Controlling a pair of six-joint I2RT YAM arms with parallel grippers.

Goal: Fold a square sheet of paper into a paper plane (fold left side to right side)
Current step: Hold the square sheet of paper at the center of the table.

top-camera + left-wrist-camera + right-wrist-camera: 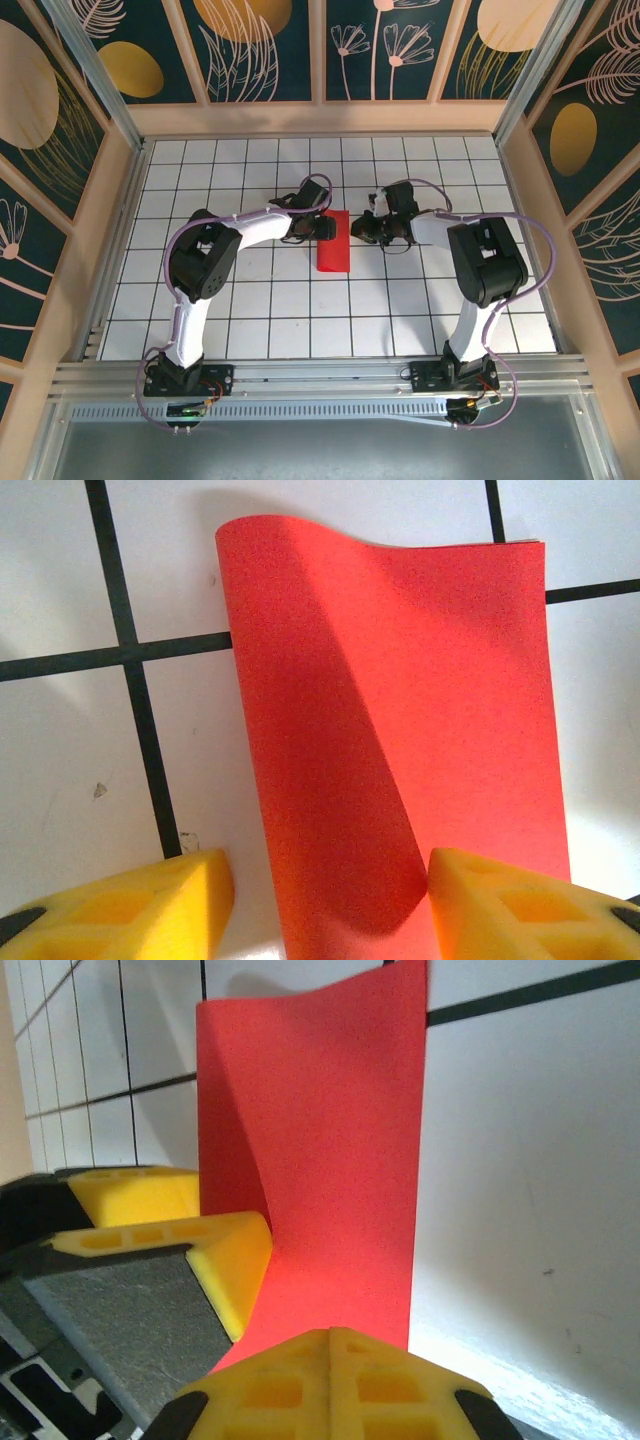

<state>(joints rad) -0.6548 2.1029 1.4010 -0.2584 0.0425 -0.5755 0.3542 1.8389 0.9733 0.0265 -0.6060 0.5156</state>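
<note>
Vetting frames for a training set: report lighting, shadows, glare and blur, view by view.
Top external: even light, sharp throughout, only faint shadows on the table. Left wrist: the red paper carries a dark diagonal shadow from the gripper above it. Right wrist: glare whitens the table at bottom right.

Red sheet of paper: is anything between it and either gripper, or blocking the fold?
Nothing visible stands in the way. The left gripper is open over one edge of the sheet of paper; the right gripper, shut, meets the opposite edge.
</note>
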